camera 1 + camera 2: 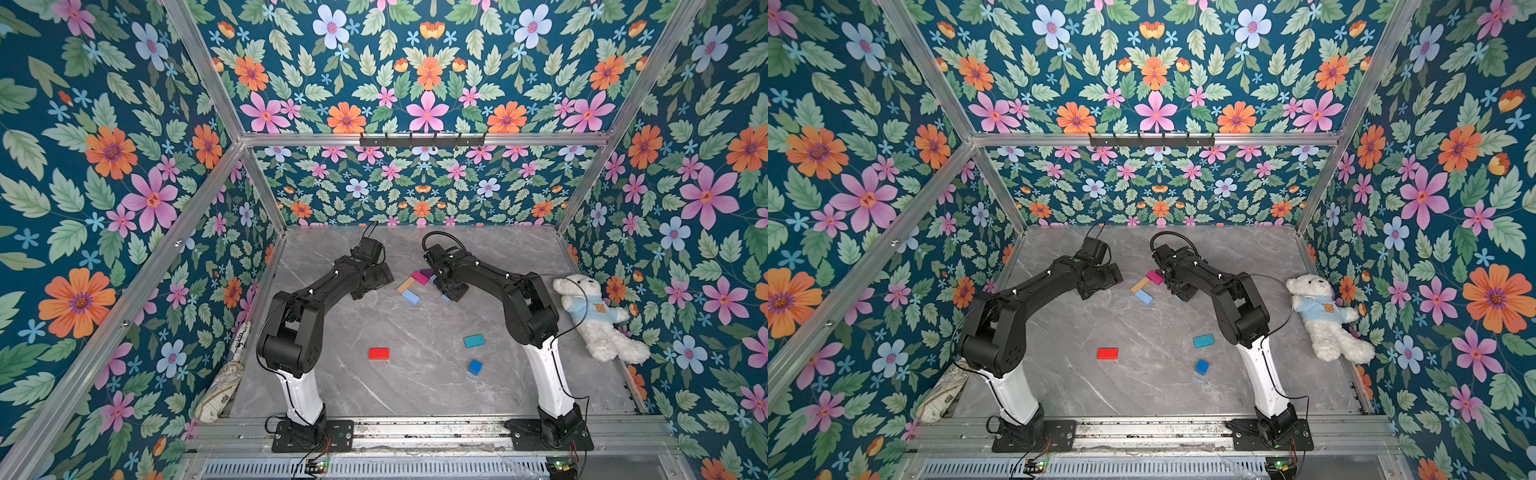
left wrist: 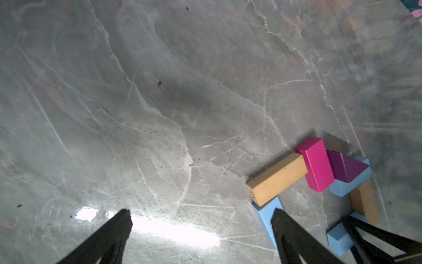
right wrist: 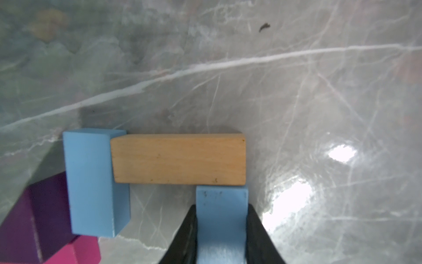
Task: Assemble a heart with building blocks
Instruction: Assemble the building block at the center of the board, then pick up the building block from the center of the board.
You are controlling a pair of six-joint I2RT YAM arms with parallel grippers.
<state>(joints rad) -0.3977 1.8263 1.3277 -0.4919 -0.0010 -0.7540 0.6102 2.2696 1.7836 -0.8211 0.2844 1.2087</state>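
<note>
Blocks [image 2: 277,181] look light, stiff, slick: pinch the long sides. Your right hand [image 3: 221,206] grips a light blue block [image 3: 221,226]; left hand [image 2: 201,211] gapes empty.

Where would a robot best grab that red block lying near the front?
Across the narrow width of the red block, pads on its two long sides, coming straight down from above: it lies flat on the table with nothing touching it.

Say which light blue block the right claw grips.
The light blue block against the tan block's long side, inside the right claw; the other two lie free.
</note>
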